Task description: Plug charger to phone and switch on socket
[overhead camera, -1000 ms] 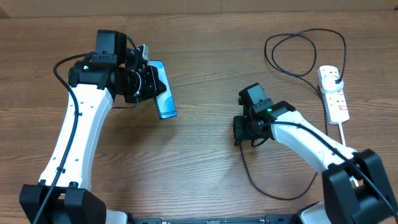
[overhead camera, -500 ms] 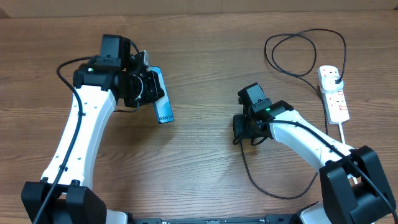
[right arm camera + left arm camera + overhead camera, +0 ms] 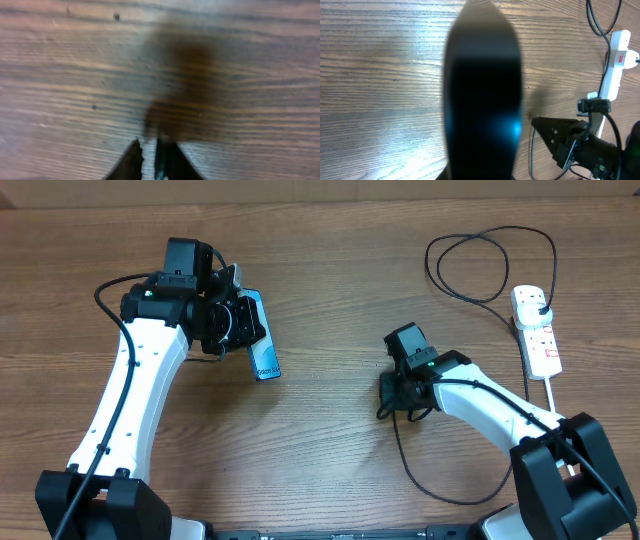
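My left gripper (image 3: 238, 326) is shut on the phone (image 3: 259, 340) and holds it tilted above the table at the left. The lit blue screen faces up, and the phone's dark body (image 3: 482, 100) fills the left wrist view and hides the fingers. My right gripper (image 3: 385, 406) is low over the table's middle, next to the free end of the charger cable (image 3: 428, 260). In the right wrist view its fingertips (image 3: 134, 152) stand a narrow gap apart over bare wood. The charger's white plug (image 3: 541, 305) sits in the white socket strip (image 3: 537, 332) at the far right.
The charger cable loops at the back right and trails in a curve towards the front edge below my right arm. The socket (image 3: 615, 55) and my right arm (image 3: 575, 145) show at the right of the left wrist view.
The left arm has lowered the phone a little. The right gripper has shifted slightly right and down, and its jaws have parted a little.
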